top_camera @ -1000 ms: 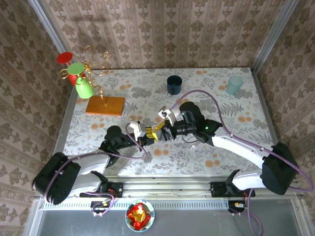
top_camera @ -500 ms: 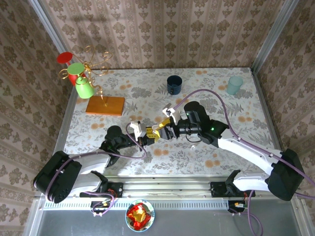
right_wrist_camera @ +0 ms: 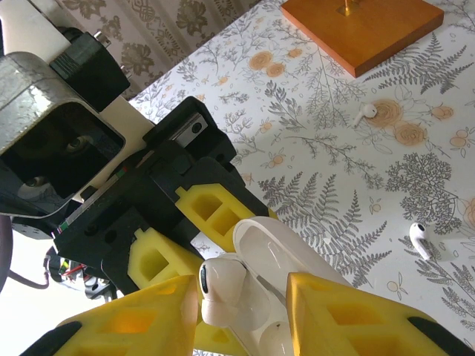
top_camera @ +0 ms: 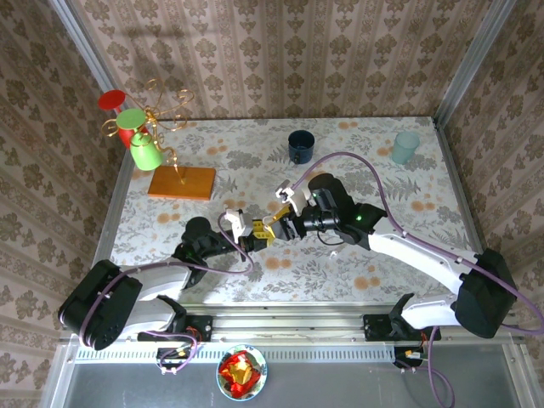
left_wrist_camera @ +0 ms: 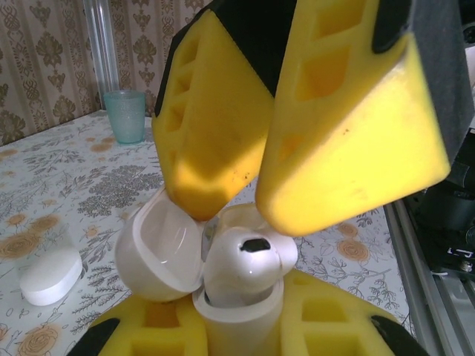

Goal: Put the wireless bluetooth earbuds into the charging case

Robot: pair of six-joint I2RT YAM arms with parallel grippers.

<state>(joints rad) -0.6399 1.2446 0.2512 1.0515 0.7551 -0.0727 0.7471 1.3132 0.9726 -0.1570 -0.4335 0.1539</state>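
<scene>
- The left jaws are clamping the body of a white charging case [left_wrist_camera: 237,319], holding it clear of the flower-patterned tabletop [top_camera: 238,157]. The case's lid [left_wrist_camera: 159,256] is hanging open to one side.
- A white earbud [right_wrist_camera: 221,291] is sitting in the mouth of the case. Its rounded head and dark grille are sticking up above the rim, so it is not yet pressed home.
- The right jaws are reaching in from the opposite side, their yellow foam tips standing a little apart over the earbud. One tip is touching the earbud's head; whether the pair is actually pinching it cannot be told.
- In the overhead view, the two arms are meeting tip to tip near the middle of the tabletop, slightly toward the near edge.
- Two more white earbuds are lying loose on the tabletop. One [right_wrist_camera: 364,113] is resting near the corner of an orange wooden base [right_wrist_camera: 364,22]; the other [right_wrist_camera: 420,239] is lying well apart from it, nearer the held case.
- A second white case [left_wrist_camera: 50,274], pebble-shaped and closed, is lying flat on the tabletop.
- A teal cup [left_wrist_camera: 124,115] is standing upright by the far corner, and a dark blue mug [top_camera: 300,146] is standing upright toward the far edge.
</scene>
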